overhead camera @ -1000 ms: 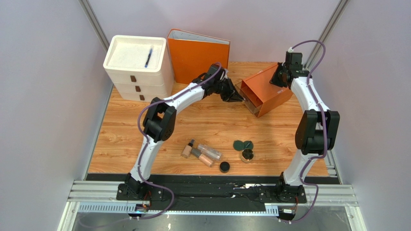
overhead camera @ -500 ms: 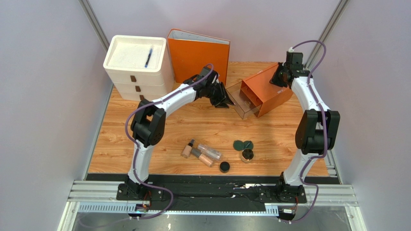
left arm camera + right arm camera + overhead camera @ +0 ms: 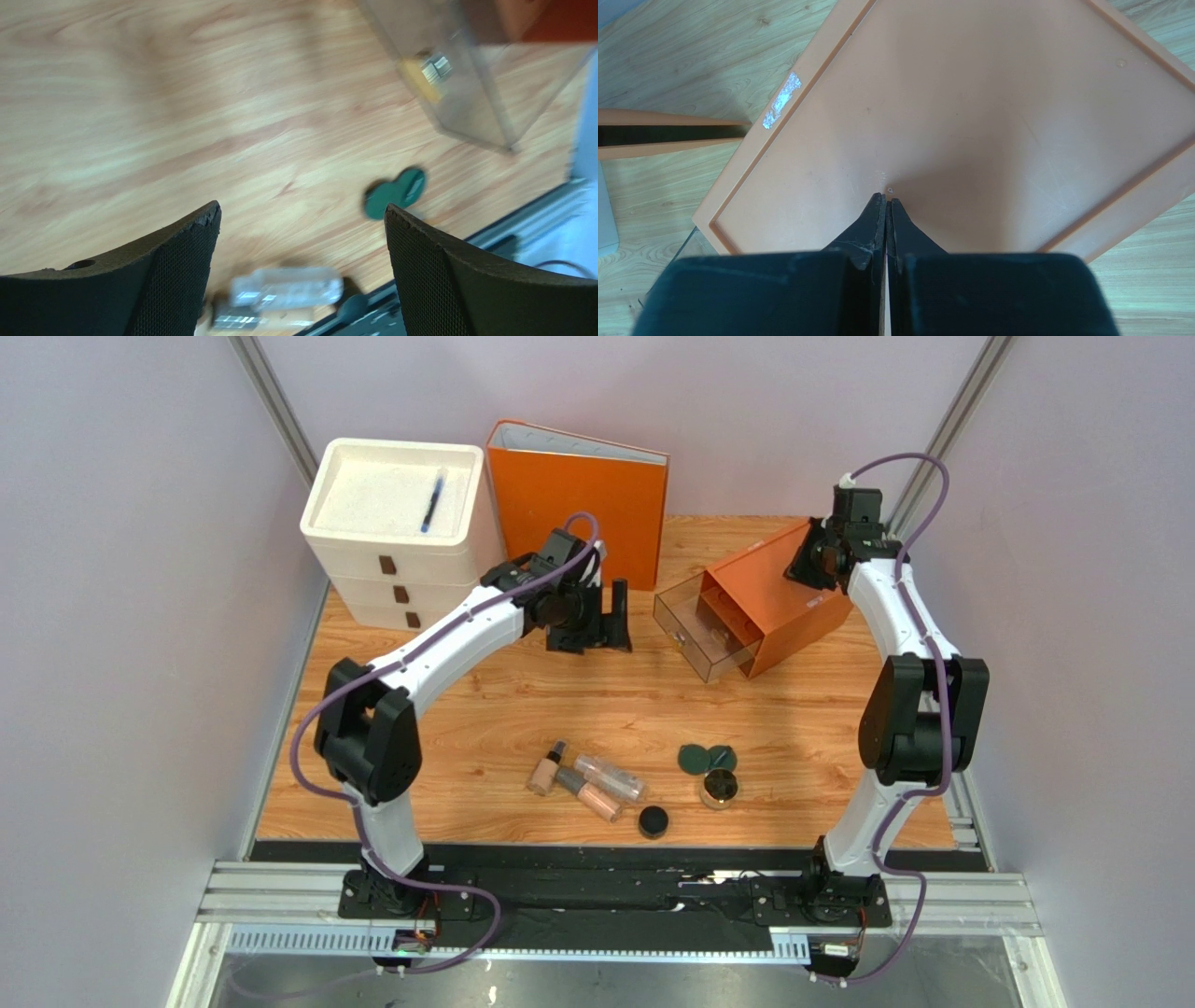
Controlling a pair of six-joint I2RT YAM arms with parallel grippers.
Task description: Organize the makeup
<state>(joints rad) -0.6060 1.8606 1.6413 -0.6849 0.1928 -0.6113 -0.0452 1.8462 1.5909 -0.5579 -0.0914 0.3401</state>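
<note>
Strewn near the front edge of the desk [image 3: 463, 707], all lying loose: beige bottles [image 3: 589, 794] on their sides, with a clear tube [image 3: 612, 779] touching or just beside them. To their right, a green double compact [image 3: 707, 758], a gold-rimmed jar [image 3: 720, 787] just in front of it, and a black pot [image 3: 652, 822] nearest the edge. None seen in any drawer.

Judged light, hard and smooth throughout. Bottles and tube round-bodied, apt to roll or slip out of a slanted pinch, so best taken across the middle of the body, square to the long axis. Probably glass for bottles and jar; to be set down, not dropped. Jar and pot squat: pinch across the full width, low on the wall. Compact thin and flat, likely the hardest to lift — best taken across the narrow waist between its two discs.

Further back, right of centre: an orange box [image 3: 786, 602] with its clear drawer [image 3: 697, 627] pulled out, open side up. Probably the place meant for the lot.

Left tool [image 3: 302, 213] over the desk left of that drawer, fingers wide apart, holding nothing. Right tool [image 3: 886, 203] with fingers pressed together, tips at the box's top panel — touching or just above, hard to say.

At the back left, a white drawer unit [image 3: 400, 546] with a blue pen [image 3: 434, 504] on top and an orange binder [image 3: 578, 497] beside it.
</note>
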